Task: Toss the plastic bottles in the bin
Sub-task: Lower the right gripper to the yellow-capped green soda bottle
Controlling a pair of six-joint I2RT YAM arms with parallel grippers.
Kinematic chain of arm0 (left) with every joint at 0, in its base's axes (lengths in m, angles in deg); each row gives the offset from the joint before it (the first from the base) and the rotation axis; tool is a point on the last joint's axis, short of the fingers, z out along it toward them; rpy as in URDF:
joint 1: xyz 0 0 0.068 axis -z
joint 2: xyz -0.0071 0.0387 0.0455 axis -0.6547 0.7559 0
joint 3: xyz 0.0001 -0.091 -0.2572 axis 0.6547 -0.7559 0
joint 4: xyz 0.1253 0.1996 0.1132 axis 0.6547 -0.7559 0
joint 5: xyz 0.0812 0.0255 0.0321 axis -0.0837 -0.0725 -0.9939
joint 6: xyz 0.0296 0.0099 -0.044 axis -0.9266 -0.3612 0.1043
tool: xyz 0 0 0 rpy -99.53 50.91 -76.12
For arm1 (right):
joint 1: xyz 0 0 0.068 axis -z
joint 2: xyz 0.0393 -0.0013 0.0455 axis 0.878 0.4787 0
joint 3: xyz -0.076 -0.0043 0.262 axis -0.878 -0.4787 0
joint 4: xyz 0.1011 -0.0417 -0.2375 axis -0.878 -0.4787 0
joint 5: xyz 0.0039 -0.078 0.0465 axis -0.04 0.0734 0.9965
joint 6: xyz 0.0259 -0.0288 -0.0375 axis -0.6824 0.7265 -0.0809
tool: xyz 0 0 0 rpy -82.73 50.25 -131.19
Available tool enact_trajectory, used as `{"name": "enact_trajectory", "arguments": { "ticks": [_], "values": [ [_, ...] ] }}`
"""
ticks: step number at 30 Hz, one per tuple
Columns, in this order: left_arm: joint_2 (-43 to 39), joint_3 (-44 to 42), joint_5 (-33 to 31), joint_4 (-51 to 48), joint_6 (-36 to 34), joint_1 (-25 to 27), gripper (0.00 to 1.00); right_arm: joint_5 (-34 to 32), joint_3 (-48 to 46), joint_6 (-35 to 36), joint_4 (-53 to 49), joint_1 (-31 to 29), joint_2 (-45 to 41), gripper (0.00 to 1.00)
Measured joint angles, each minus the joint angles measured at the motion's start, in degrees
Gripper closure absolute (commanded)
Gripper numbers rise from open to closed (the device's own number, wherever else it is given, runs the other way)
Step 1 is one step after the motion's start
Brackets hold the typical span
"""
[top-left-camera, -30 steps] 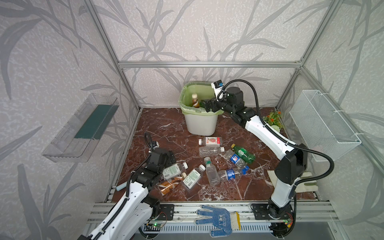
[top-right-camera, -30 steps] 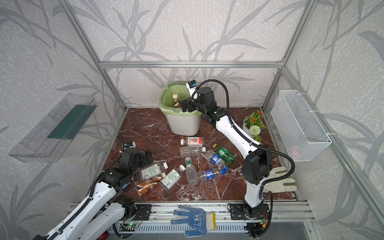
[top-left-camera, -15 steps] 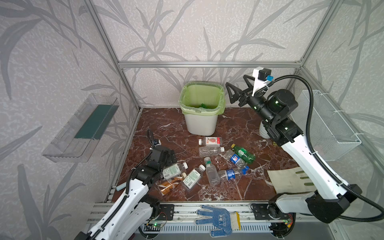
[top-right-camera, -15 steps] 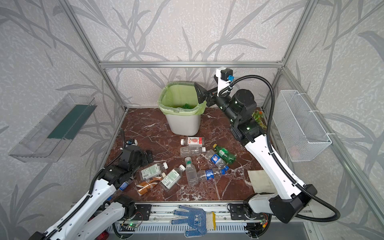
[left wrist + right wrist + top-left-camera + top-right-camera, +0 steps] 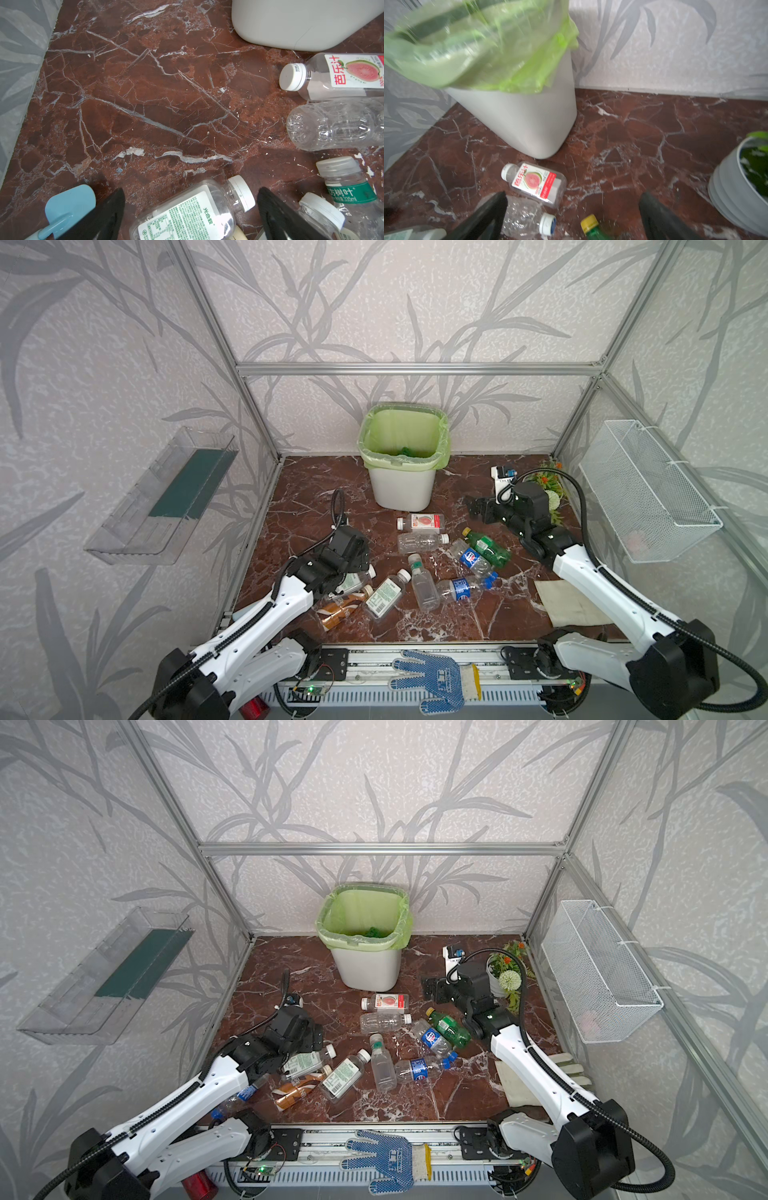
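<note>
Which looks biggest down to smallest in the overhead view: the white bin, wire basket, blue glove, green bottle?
In a top view:
1. wire basket
2. bin, close to the basket
3. blue glove, nearer the camera, so perhaps flattered
4. green bottle

Going from the middle of my floor (image 5: 307, 489): the bin (image 5: 401, 489) stands at 12 o'clock by the back wall. The plastic bottles (image 5: 424, 541) lie scattered from the centre out to 7. My left gripper (image 5: 190, 196) hangs over the ones at 8, and my right gripper (image 5: 477, 510) sits at 2, just beside the potted plant (image 5: 548, 489). A pale glove lies at 4, and a glove (image 5: 432, 676) is on the front rail (image 5: 365, 659) at 6.
</note>
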Motion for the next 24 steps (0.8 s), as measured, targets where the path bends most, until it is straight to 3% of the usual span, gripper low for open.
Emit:
{"name": "enact_trajectory", "arguments": {
  "ticks": [5, 9, 16, 24],
  "values": [
    [1.9, 0.2, 0.1, 2.1, -1.2, 0.4, 0.01, -2.7, -3.1, 2.1, -5.9, 0.9, 1.6, 0.01],
    [2.3, 0.2, 0.2, 3.7, -2.0, 0.5, 0.01, -3.4, -3.1, 4.9, -10.2, 1.0, 5.5, 0.11],
    [3.1, 0.2, 0.2, 4.6, -2.3, 0.7, 0.01, -4.6, -3.0, 9.7, -15.5, 1.0, 8.4, 0.21],
    [3.4, 0.2, -0.4, 5.6, -2.6, 0.7, 0.01, -6.0, -1.5, 13.4, -19.2, 1.0, 11.5, 0.23]
  ]
}}
